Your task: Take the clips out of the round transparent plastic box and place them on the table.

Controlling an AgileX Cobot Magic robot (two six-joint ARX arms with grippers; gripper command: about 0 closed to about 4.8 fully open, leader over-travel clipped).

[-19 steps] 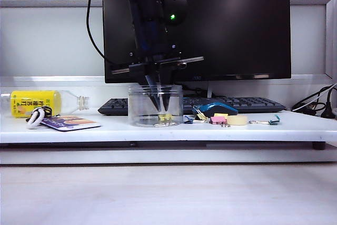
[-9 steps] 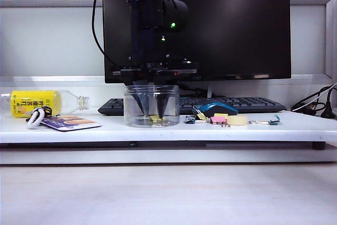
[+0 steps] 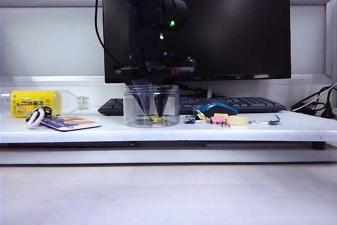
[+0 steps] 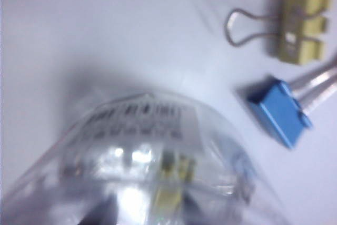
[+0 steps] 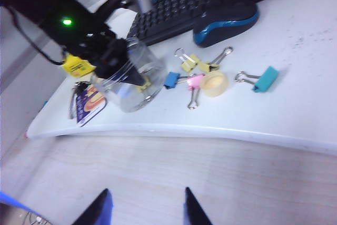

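Left gripper [image 3: 152,110] sits down inside the box [image 3: 151,106], fingers parted around a yellow clip [image 3: 156,119], lined up to pinch it. Right gripper [image 5: 143,209] hangs open off the worktop [image 3: 295,127], clear of the job

We see the table [image 3: 295,125] level from the front, the left wrist camera pressed close above the round transparent plastic box [image 4: 152,167], and the right wrist camera looking down from afar; all share that box.

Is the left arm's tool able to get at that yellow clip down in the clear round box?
Probably yes. The left tool is already down inside the round transparent plastic box through its open mouth, fingers apart, with a yellow clip lying on the bottom between them. Nothing visible blocks it.
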